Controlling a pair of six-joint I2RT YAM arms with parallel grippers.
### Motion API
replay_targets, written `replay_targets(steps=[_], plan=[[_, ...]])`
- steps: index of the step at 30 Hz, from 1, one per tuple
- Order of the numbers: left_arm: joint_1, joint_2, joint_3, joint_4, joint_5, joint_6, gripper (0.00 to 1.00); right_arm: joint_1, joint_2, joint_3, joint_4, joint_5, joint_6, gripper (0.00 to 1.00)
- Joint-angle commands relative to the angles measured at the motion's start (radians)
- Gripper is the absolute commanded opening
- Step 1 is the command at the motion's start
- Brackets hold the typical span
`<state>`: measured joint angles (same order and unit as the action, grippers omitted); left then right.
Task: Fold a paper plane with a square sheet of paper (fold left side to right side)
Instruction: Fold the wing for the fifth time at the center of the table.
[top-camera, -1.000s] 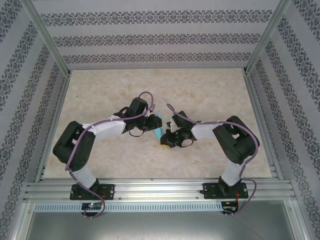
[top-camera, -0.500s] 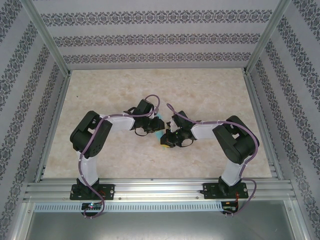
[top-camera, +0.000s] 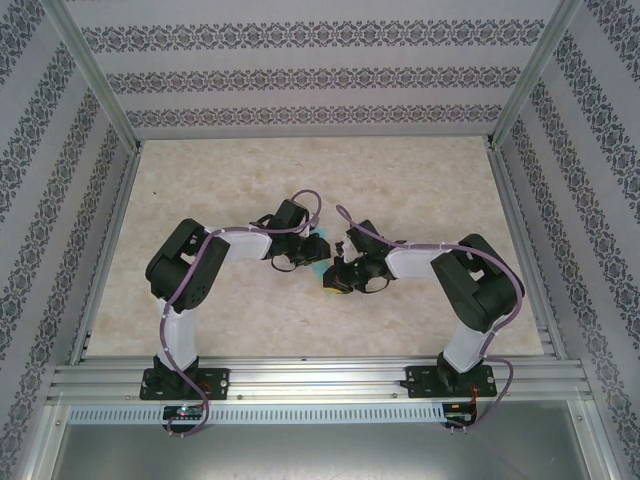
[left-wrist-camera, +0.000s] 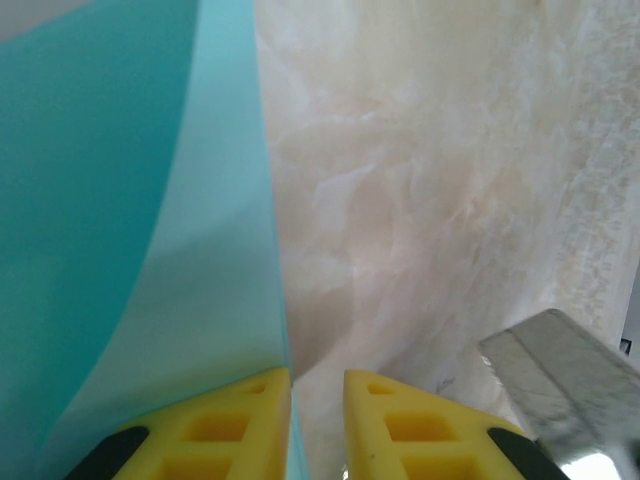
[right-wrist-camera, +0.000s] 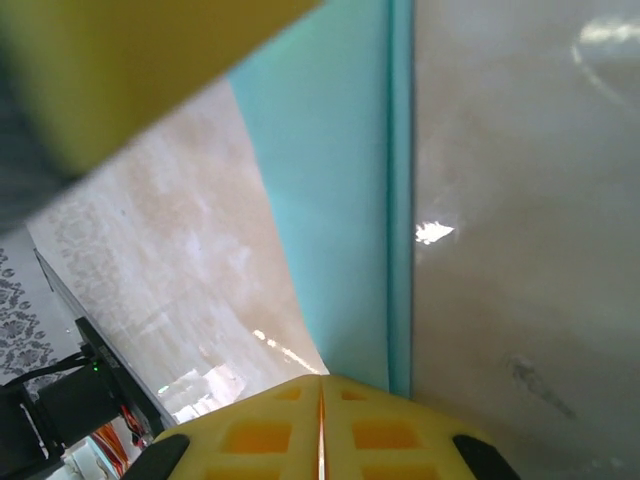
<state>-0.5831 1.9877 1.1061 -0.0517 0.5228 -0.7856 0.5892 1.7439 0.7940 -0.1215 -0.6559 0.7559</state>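
Note:
The square sheet of paper (top-camera: 318, 266) lies folded into a narrow turquoise piece at the table's middle, between the two grippers. In the left wrist view the paper (left-wrist-camera: 120, 200) fills the left side. Its right edge runs down into the narrow gap of my left gripper (left-wrist-camera: 317, 375), along the left finger (left-wrist-camera: 230, 425). The jaws stand slightly apart. My right gripper (right-wrist-camera: 322, 378) is shut, fingers pressed together, with the layered paper (right-wrist-camera: 330, 200) running away from under its right fingertip. From above, the left gripper (top-camera: 319, 250) and the right gripper (top-camera: 336, 279) nearly touch.
The marble-patterned table (top-camera: 400, 180) is bare around the arms, bounded by aluminium rails and patterned walls. A blurred yellow finger of the other gripper (right-wrist-camera: 150, 60) crosses the top left of the right wrist view. Part of the right gripper shows at the left wrist view's lower right.
The left arm's elbow has swung right, and its gripper has come down over the paper. The right arm has barely moved.

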Motion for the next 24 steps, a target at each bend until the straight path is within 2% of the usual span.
replay_targets(steps=[1,7,15,24], plan=[[0.009,0.046,-0.034,0.022,-0.046,0.024,0.23,-0.011,-0.059,0.018,0.013,0.022,-0.026,0.10],[0.009,0.040,-0.040,0.028,-0.042,0.022,0.23,-0.012,-0.020,0.066,0.040,0.054,-0.033,0.08],[0.009,0.040,-0.039,0.027,-0.042,0.019,0.23,-0.011,0.063,0.109,-0.045,0.104,-0.083,0.07],[0.009,0.043,-0.037,0.021,-0.049,0.020,0.23,0.012,0.069,0.037,-0.128,0.091,-0.092,0.07]])
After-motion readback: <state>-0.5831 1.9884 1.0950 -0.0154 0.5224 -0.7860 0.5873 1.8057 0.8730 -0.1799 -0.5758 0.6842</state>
